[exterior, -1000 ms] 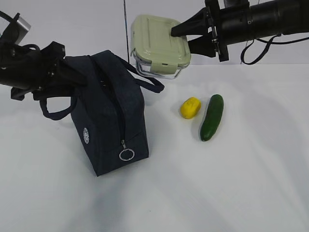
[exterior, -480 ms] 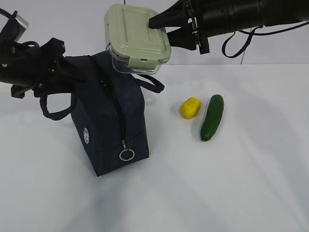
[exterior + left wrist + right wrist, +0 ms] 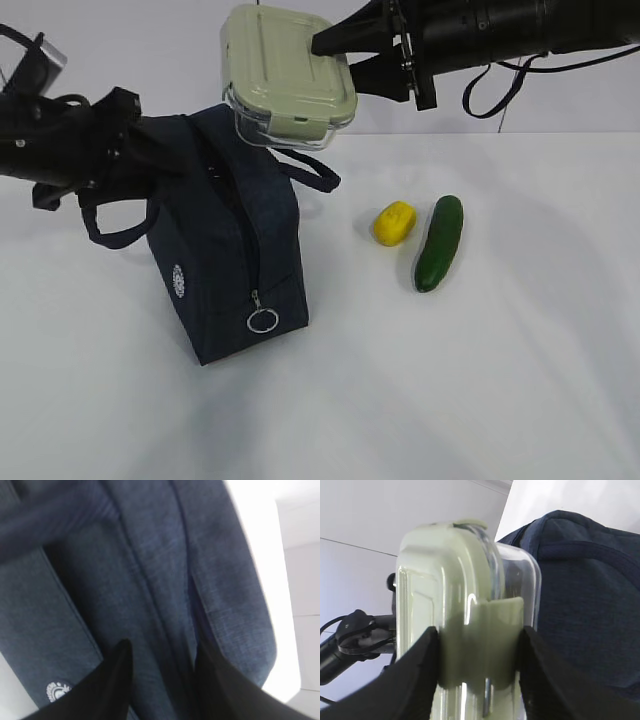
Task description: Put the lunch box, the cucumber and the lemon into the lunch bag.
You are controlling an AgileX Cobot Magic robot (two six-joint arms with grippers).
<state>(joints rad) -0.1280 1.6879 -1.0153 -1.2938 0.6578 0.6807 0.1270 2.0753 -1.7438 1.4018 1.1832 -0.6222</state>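
While the right pincer (image 3: 345, 58) grips the lunch box (image 3: 287, 75), the lunch bag (image 3: 225, 235) looks unzipped.

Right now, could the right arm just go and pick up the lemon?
Probably not yet. Its fingers are clamped on the lunch box, held in the air above the lunch bag. The lemon lies uncovered on the table beside the cucumber, so the way looks free afterwards.

white table (image 3: 480, 400), pale panelled wall (image 3: 150, 50)

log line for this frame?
right gripper: holds lunch box above bag | left gripper: on bag fabric | lemon, cucumber: on table
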